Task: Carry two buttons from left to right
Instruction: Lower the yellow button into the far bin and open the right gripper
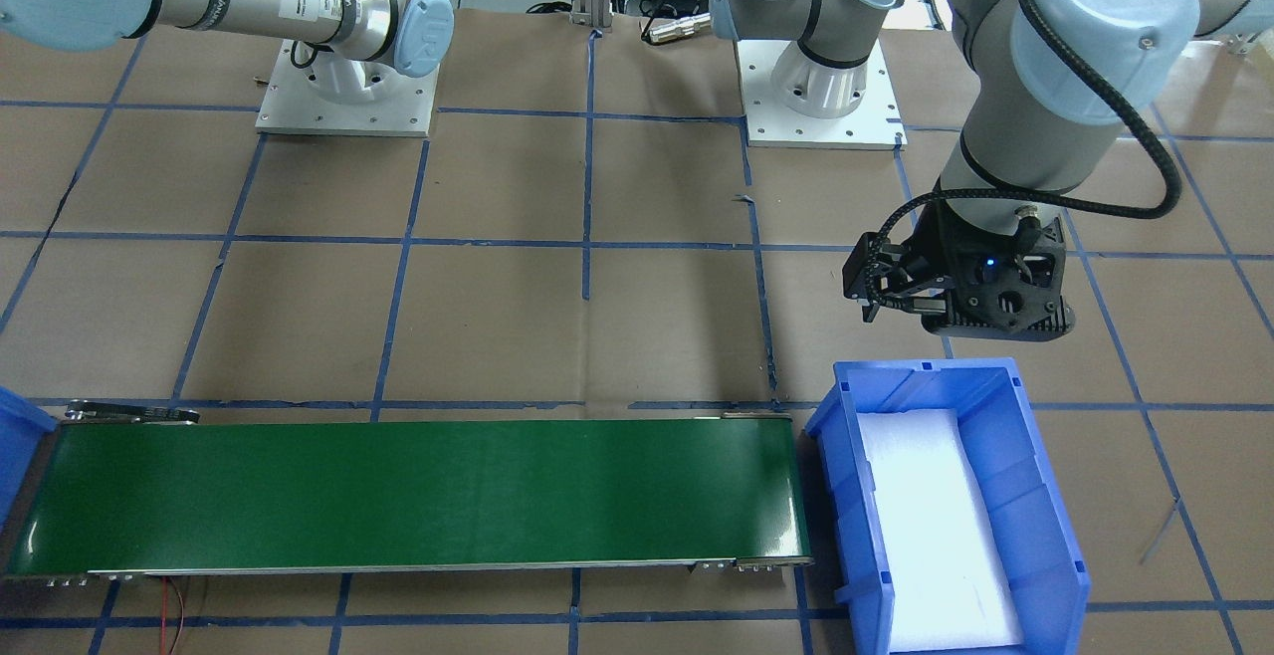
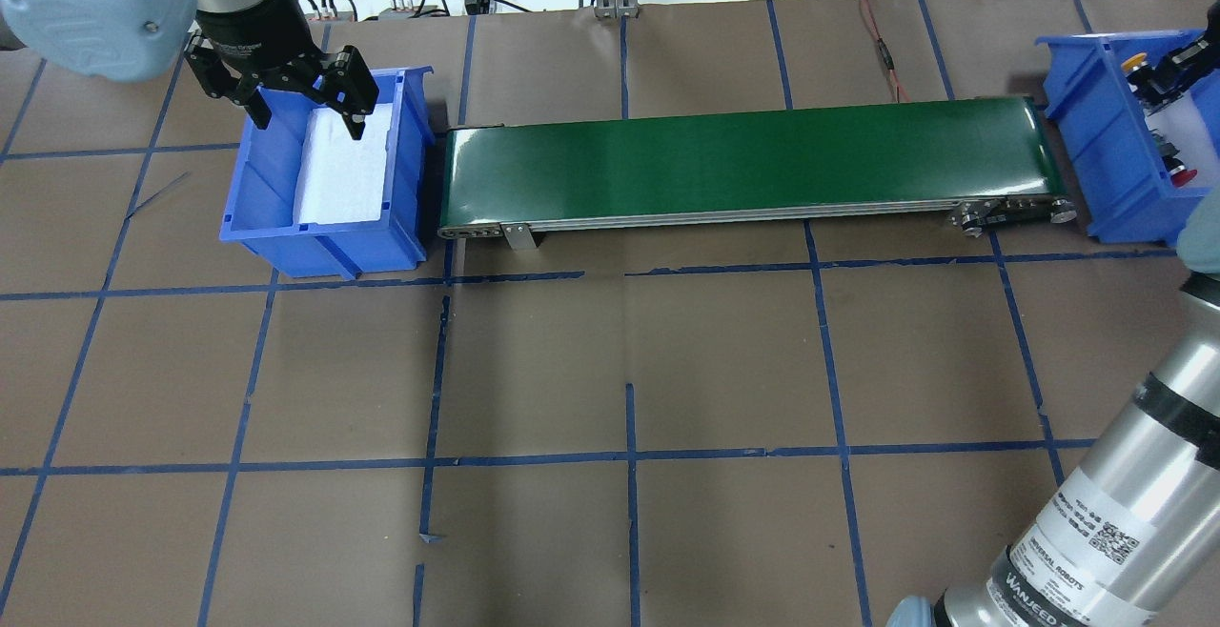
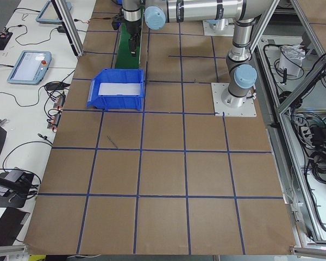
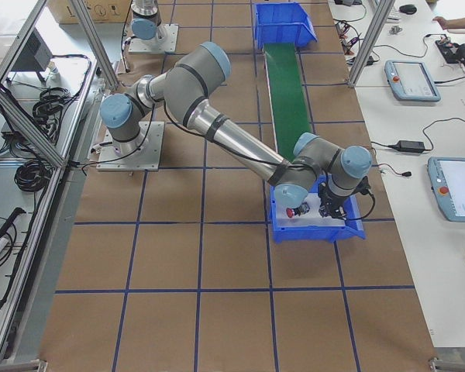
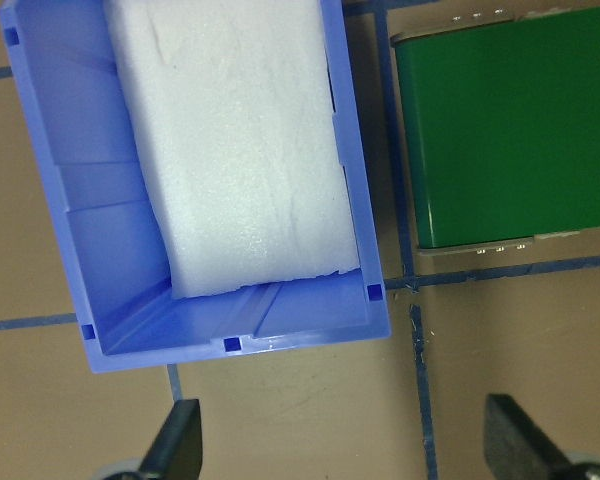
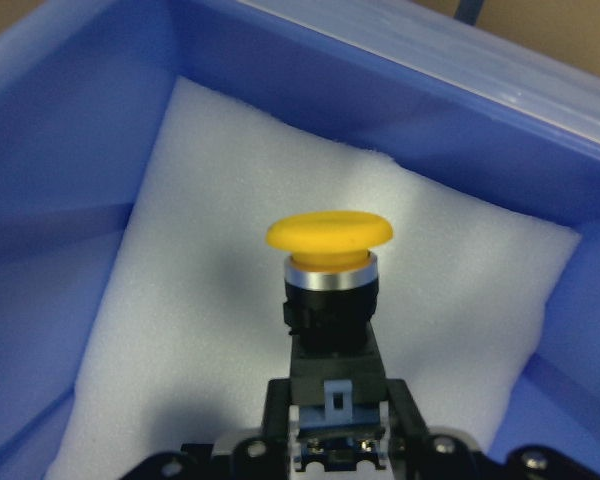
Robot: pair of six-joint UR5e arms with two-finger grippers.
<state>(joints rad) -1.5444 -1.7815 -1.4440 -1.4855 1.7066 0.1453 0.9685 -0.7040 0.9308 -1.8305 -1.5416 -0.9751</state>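
Clamping the yellow button by its base block, right end effector has the sound hold: likely light, rigid, slick-capped; left end effector spread, empty.

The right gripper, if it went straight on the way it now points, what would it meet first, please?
Most likely the white foam lining the blue bin, and the yellow button that the right gripper holds would touch it first. How far off the foam lies is unclear.
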